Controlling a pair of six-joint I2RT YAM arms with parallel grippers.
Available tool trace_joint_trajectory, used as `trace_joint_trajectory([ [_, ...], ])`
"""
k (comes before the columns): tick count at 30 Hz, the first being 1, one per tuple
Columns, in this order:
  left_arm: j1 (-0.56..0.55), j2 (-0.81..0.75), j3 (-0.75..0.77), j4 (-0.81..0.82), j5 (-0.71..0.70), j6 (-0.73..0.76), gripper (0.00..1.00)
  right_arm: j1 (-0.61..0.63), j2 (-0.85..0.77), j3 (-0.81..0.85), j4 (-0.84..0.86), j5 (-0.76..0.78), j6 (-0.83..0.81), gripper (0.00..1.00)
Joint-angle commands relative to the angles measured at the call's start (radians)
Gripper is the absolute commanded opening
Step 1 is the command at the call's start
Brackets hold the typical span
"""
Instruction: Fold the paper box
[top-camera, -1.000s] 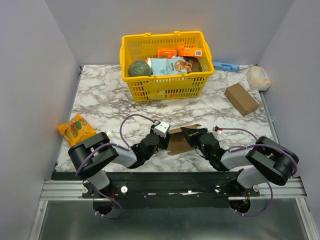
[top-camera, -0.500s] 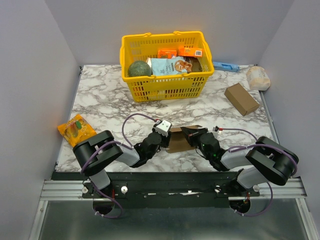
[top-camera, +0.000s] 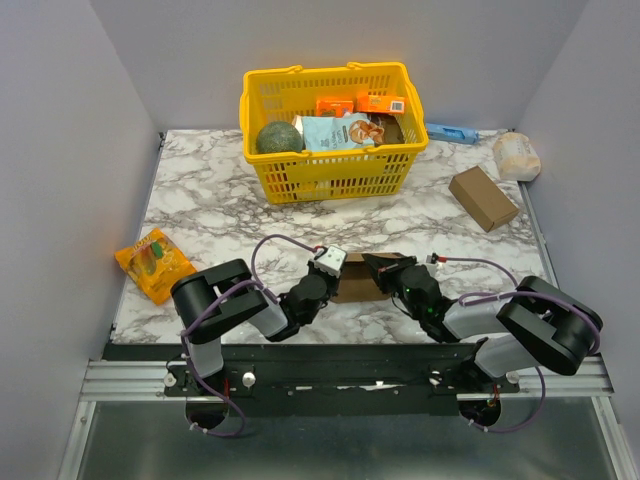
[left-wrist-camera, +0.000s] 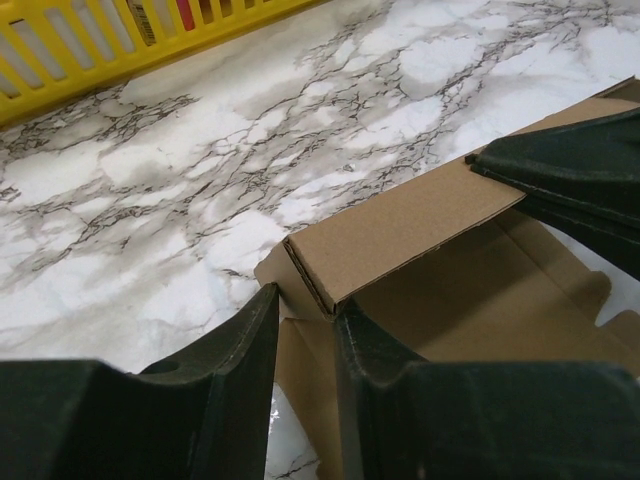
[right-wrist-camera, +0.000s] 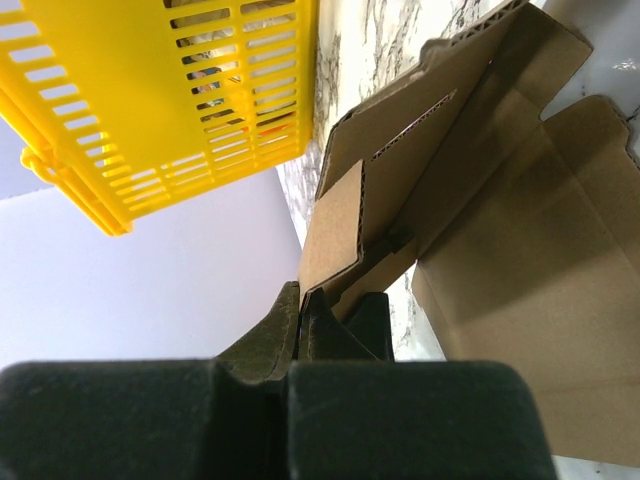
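Marble-patterned bench (top-camera: 210, 200) fills the space between grey walls, with an orange snack packet (top-camera: 152, 262) near its left edge. At the front middle the left gripper (left-wrist-camera: 305, 310) holds its fingers (left-wrist-camera: 250, 335) slightly apart, straddling one end of a raised flap of the paper box (top-camera: 357, 283) — not pinching it. The box lies partly folded between both arms. The right gripper (right-wrist-camera: 305, 300) has its fingers clamped on the flap's other end. A yellow basket (top-camera: 330, 180) stands behind — a brown carton (top-camera: 483, 197) lies far right.
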Motion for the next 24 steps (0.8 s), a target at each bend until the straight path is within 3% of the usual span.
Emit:
trace_joint_trajectory([
  [1,0.0,0.005,0.007,0.336,-0.03,0.045,0.3,0.014,0.01,-0.037,-0.173,-0.057,-0.027,0.01],
  [11,-0.001,0.014,0.025,0.373,-0.053,0.089,0.09,0.014,0.012,-0.031,-0.181,-0.082,-0.013,0.0],
  [14,-0.006,0.02,0.039,0.369,-0.109,0.095,0.07,0.014,0.009,-0.034,-0.187,-0.084,-0.003,0.0],
  [24,-0.009,0.052,0.068,0.401,-0.1,0.126,0.32,0.014,0.01,-0.036,-0.169,-0.102,0.01,0.01],
])
